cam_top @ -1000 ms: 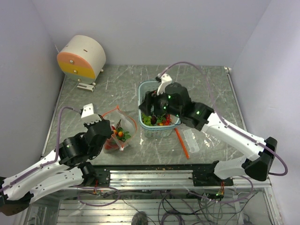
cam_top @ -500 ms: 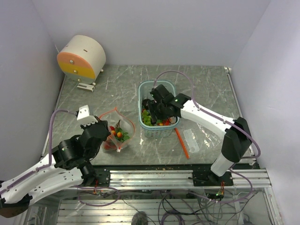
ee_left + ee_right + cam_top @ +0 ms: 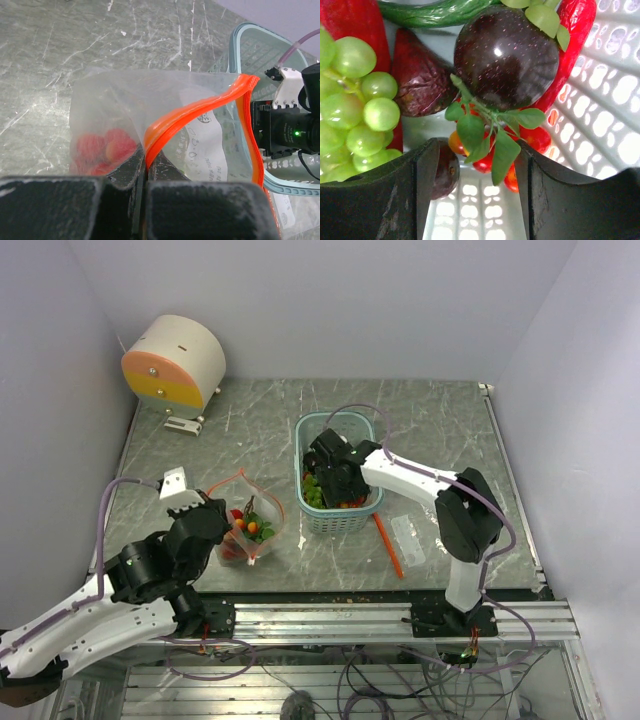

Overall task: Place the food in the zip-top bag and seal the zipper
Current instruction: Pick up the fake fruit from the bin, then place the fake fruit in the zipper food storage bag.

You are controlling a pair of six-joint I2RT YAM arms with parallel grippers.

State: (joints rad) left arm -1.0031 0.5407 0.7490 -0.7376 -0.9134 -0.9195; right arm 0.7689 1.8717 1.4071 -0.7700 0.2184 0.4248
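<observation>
Food (image 3: pixel 505 55) sits in one basket (image 3: pixel 341 524) and one zip-top bag (image 3: pixel 200 117).

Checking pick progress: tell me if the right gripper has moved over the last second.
Yes: the right gripper has sunk deeper into the blue basket, shifting toward its front right corner.

We see our claw (image 3: pixel 475 155) spread around a leafy cherry-tomato sprig (image 3: pixel 470 131), dark plum (image 3: pixel 506 55) ahead, green grapes (image 3: pixel 355 100) left.
</observation>
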